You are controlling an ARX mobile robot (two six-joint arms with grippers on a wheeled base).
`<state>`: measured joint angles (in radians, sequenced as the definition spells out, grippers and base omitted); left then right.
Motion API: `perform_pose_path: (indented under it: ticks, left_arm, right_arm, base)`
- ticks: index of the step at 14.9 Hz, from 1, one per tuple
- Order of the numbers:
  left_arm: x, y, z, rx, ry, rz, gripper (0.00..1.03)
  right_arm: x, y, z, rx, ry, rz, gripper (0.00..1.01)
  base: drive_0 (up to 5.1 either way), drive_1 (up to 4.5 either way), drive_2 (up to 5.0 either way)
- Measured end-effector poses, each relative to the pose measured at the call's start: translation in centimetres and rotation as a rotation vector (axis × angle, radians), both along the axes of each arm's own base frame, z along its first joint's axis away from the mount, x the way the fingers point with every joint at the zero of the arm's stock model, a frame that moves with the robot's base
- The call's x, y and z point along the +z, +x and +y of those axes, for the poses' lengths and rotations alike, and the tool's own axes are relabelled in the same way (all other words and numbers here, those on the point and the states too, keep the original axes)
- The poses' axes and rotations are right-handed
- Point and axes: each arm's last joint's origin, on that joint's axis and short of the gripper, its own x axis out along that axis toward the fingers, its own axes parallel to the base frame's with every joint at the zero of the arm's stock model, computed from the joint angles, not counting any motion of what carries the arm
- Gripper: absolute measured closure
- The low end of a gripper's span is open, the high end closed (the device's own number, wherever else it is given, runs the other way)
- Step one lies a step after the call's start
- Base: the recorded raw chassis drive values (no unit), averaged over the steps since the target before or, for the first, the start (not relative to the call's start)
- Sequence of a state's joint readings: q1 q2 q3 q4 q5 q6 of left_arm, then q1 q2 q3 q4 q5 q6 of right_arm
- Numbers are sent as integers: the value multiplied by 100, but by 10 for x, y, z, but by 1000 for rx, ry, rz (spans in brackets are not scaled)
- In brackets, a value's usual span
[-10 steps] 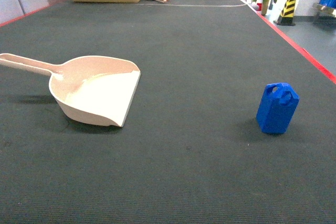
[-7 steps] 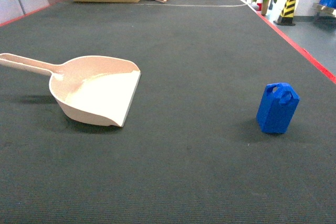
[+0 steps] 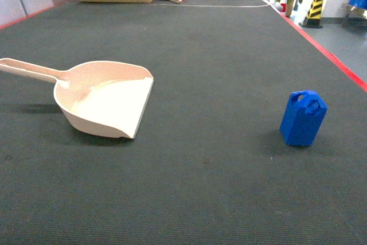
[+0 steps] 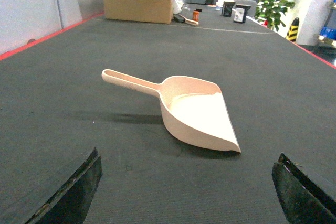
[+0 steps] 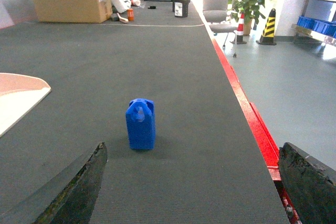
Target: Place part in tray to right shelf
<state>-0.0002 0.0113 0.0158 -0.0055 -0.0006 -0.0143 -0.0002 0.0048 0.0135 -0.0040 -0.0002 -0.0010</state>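
Nothing moves since the earlier frame: your part (image 3: 303,117) stands upright at right, well apart from the tray (image 3: 106,104).
Tray handle points left, lip toward the part. Both grippers (image 4: 186,192) (image 5: 191,190) gape wide, holding nothing.

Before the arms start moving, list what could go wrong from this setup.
1. The small bright-blue plastic hexagonal part stands upright, tall for its base, so a glancing touch from the open right gripper might topple it.
2. It sits fairly near the table's red edge; a push that way could send it off.
3. The beige plastic dustpan-shaped tray lies well apart, so the carry is long.
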Motion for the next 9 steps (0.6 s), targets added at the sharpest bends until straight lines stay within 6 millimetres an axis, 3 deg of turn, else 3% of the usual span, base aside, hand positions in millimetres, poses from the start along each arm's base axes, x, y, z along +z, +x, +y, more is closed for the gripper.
perform_pose_path:
  ticks: [9]
  left_arm:
    - [0, 0, 0, 0, 0, 0, 5]
  right_arm:
    - [0, 0, 0, 0, 0, 0, 3]
  base:
    - [0, 0, 0]
